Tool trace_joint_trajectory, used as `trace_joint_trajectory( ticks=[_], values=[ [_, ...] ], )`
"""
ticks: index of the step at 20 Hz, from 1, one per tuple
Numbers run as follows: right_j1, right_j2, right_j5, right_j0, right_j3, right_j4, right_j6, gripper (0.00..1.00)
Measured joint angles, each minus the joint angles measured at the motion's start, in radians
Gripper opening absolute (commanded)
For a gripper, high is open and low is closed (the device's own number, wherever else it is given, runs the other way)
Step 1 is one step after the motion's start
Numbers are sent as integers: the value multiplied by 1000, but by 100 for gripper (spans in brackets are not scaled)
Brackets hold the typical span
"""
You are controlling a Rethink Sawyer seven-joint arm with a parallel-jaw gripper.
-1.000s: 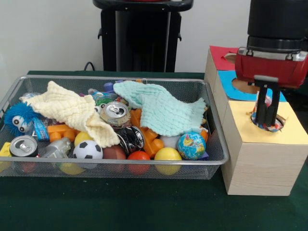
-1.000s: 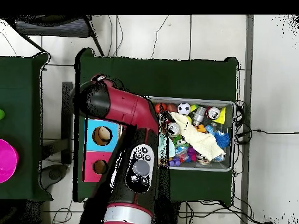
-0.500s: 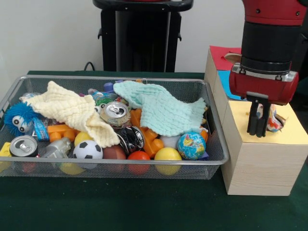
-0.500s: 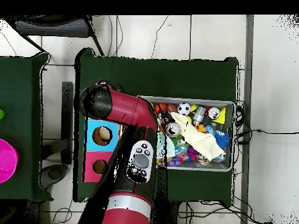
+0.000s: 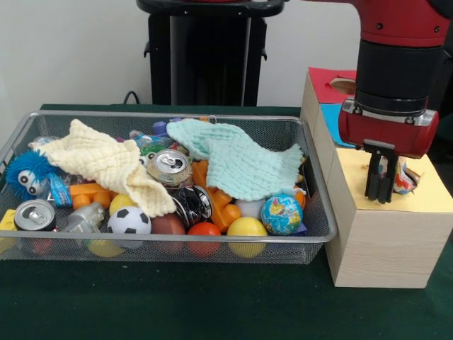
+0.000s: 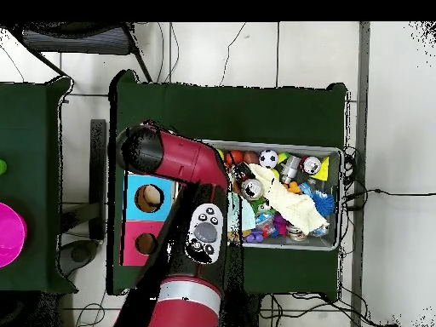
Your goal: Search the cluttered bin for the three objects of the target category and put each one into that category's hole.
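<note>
Claw (image 5: 379,193) now lower, beside yellow hole (image 5: 396,183), fingers together, empty; toy (image 5: 402,177) left in hole. More work at yellow hole next.

Surroundings beyond the sorting setup

A dark green cloth (image 5: 177,304) covers the worktop. A black pedestal (image 5: 209,53) stands before a pale wall (image 5: 71,49). In the overhead view, a second green-covered worktop (image 6: 30,170) carries a magenta round object (image 6: 10,234), and cables (image 6: 255,43) trail over the white floor (image 6: 396,128).
</note>
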Motion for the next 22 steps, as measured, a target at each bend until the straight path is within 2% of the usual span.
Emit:
trace_joint_trajectory(
  ticks=[5, 18, 22],
  values=[
    [0, 18, 24, -16, 0, 0, 0, 0],
    [-25, 24, 245, -23, 10, -1, 0, 0],
    [-48, 25, 259, -23, 34, 0, 0, 0]
  ],
)
